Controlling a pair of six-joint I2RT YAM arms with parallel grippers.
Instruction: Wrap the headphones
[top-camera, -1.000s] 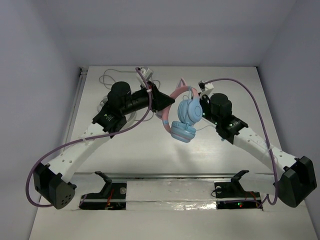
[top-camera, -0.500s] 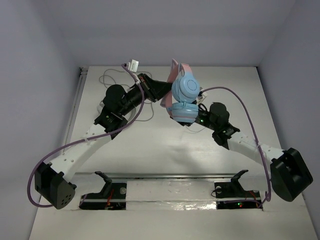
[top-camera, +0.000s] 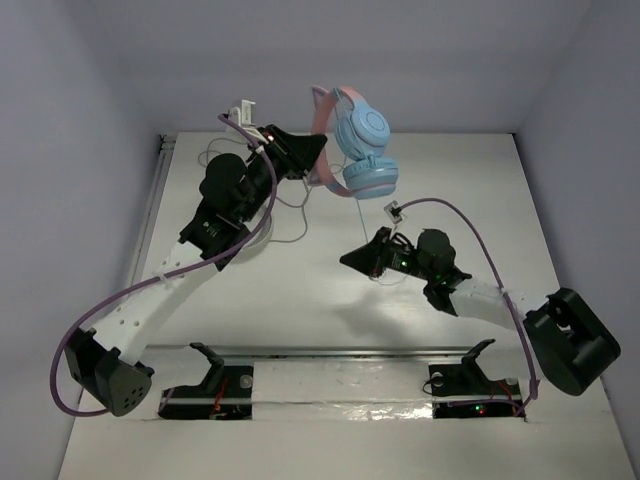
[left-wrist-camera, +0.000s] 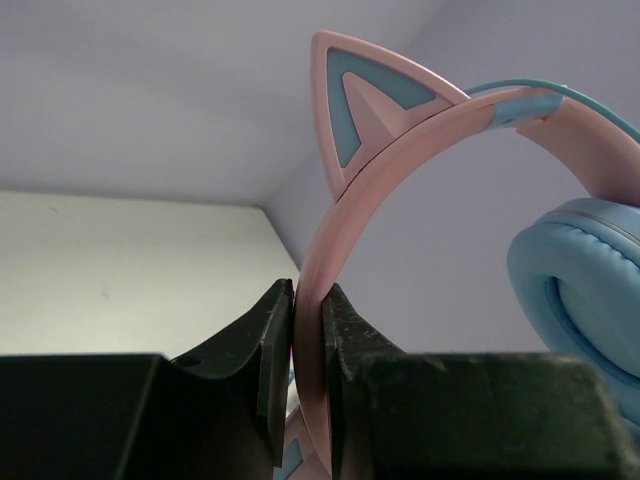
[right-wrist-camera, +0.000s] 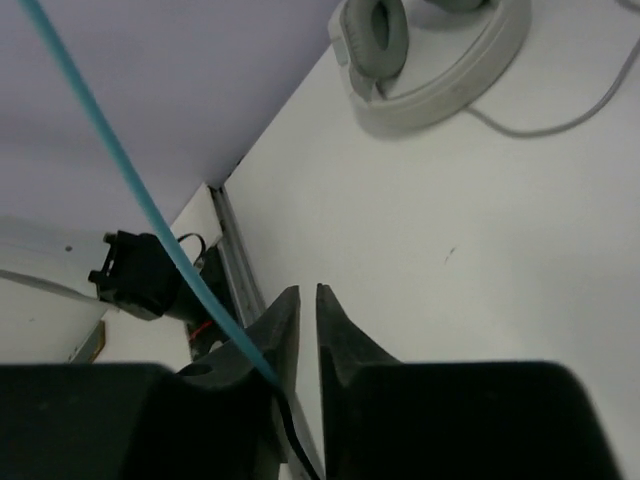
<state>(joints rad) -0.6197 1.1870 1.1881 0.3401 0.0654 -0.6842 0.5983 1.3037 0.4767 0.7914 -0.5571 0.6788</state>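
Upper centre of the overhead frame, headphones (top-camera: 363, 130) held aloft, left gripper (left-wrist-camera: 307, 305) pinching the pink headband (left-wrist-camera: 420, 135), right gripper (right-wrist-camera: 308, 300) at centre — fingers nearly together, light-blue cable (right-wrist-camera: 130, 180) entering the slit, grip on it not discernible.

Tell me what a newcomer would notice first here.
The pink cat-eared headphones hang high over the far side of the table, with the left hand clamped on their headband. Their thin blue cable slants down to the right hand, low over the table's middle. A grey-white headset lies on the table's left part.
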